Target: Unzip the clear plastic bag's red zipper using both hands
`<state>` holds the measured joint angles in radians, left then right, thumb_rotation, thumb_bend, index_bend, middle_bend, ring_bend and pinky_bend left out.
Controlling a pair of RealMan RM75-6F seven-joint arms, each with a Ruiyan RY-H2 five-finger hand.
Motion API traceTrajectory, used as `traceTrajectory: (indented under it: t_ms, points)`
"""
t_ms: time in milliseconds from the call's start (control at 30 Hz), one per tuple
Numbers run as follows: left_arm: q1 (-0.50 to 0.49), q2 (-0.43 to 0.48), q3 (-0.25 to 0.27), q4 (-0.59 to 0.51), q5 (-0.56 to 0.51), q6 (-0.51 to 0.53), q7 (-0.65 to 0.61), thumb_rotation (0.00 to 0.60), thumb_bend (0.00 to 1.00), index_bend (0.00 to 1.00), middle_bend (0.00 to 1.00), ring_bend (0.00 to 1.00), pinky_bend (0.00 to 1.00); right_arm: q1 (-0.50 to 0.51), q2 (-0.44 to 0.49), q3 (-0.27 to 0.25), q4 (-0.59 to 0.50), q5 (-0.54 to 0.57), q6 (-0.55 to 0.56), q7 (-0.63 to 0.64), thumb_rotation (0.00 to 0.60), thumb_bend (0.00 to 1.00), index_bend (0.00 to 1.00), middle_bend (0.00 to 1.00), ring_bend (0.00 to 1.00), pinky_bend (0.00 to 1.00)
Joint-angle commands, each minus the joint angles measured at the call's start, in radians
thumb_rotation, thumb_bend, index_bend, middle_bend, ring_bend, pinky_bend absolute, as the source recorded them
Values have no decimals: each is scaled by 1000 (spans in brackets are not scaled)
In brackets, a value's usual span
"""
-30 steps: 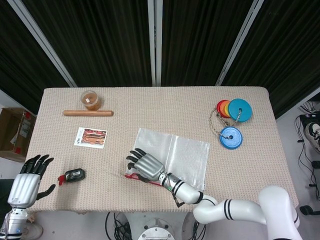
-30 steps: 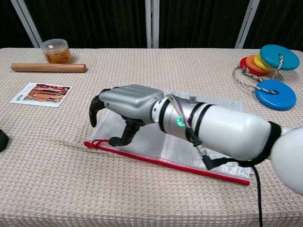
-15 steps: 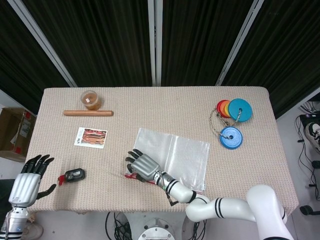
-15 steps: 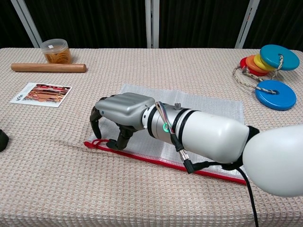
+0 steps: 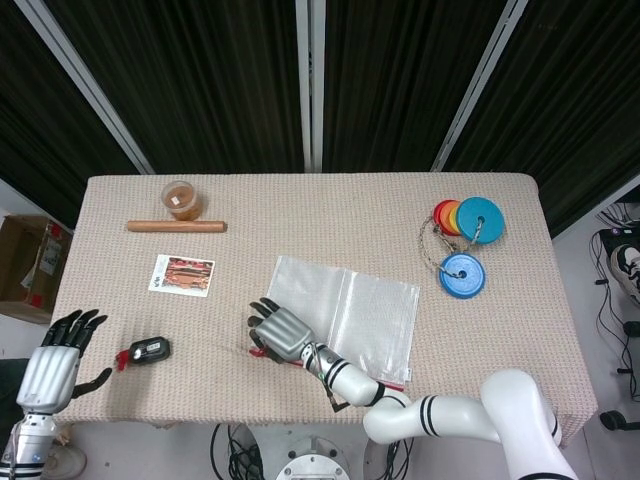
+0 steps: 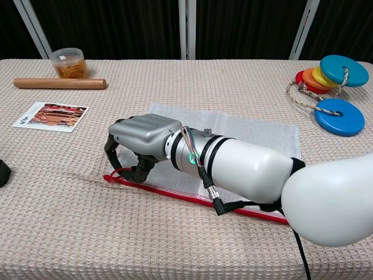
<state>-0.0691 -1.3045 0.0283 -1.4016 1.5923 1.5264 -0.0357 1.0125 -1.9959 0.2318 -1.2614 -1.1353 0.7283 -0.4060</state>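
The clear plastic bag (image 5: 355, 312) (image 6: 245, 129) lies flat near the table's front edge. Its red zipper (image 6: 169, 193) runs along the near side and ends in a red pull loop (image 6: 119, 172). My right hand (image 5: 277, 330) (image 6: 139, 135) arches over the zipper's left end. Its fingers curl down inside the loop and its thumb tip touches the red strip. The forearm hides the middle of the zipper. My left hand (image 5: 56, 364) hangs off the table's front left corner with fingers spread, holding nothing; only the head view shows it.
A black device with a red tab (image 5: 149, 349) lies at the front left. A picture card (image 6: 50, 115), a wooden rod (image 6: 59, 83) and a small jar (image 6: 69, 63) sit at the back left. Coloured discs on a cord (image 6: 335, 73) and a blue disc (image 6: 339, 116) are at the right.
My right hand has slid left along the bag's near edge and sunk onto the zipper's left end. The left hand has stayed put.
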Motion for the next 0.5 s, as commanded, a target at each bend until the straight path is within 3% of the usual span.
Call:
traceTrajectory:
  t_ms: [33,300,500]
  points:
    - [-33,-10,-8,-5,26,-20,-56,600,165,173,129,76,137,-5,18,-5,-30,-49,62,-22,600,477,736,245,0,34]
    - [-200,-23,-9,-21,117,-177,-349,600,160,189,128,76,138,-35,112,-26,-160,-221,243,-98,600,486,784,209,0,34]
    - [-343,-82,-28,17,176,-273,-508,600,161,217,129,76,140,-49,199,-28,-257,-304,304,-127,600,491,797,195,0,34]
